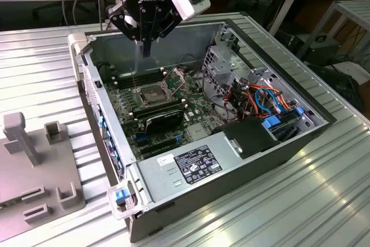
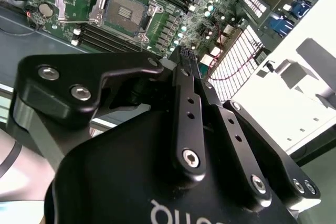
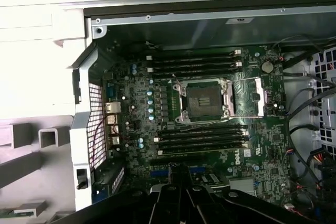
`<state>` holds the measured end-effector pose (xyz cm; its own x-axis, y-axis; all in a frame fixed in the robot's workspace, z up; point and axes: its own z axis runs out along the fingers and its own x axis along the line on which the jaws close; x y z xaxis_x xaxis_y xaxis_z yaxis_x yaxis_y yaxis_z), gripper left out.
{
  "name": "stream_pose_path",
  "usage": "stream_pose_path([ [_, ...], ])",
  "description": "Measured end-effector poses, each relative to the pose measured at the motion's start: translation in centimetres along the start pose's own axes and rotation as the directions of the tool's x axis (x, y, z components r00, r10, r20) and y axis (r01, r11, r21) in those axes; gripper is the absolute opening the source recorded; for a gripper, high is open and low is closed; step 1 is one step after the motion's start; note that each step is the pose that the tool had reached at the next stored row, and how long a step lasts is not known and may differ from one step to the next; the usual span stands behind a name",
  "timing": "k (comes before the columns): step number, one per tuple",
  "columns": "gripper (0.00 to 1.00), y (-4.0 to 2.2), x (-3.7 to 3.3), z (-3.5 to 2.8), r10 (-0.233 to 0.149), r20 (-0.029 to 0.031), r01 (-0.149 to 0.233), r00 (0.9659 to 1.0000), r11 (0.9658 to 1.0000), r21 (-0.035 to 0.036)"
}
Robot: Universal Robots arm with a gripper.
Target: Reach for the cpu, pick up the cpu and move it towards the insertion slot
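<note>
The insertion slot (image 1: 151,93) is a square socket with a silver frame and a dark centre, lying on the green motherboard inside the open computer case (image 1: 191,169). Its centre looks bare and its lid is swung open beside it. My gripper (image 1: 146,50) hangs above the case, over the board's far part near the back wall, well above the slot. Both wrist views show the slot (image 2: 125,11) (image 3: 205,100) beyond the black fingers (image 2: 184,93), which are pressed together. The gripper (image 3: 181,179) is shut and nothing shows between its fingers. The cpu is out of view.
Long black memory slots (image 3: 199,137) run on both sides of the socket. A drive cage with coloured cables (image 1: 260,96) and a power supply (image 1: 191,163) fill the case toward the exterior view's right. A grey fixture with posts and slots (image 1: 34,160) lies on the ribbed metal table toward that view's left.
</note>
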<state>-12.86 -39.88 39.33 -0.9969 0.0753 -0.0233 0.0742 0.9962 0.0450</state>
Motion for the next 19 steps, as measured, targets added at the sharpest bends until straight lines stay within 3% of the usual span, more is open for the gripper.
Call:
stream_pose_path([
  [19,0.11,-0.10,1.36,-0.03,0.000,0.0000,0.000,1.0000,1.0000,0.0000],
])
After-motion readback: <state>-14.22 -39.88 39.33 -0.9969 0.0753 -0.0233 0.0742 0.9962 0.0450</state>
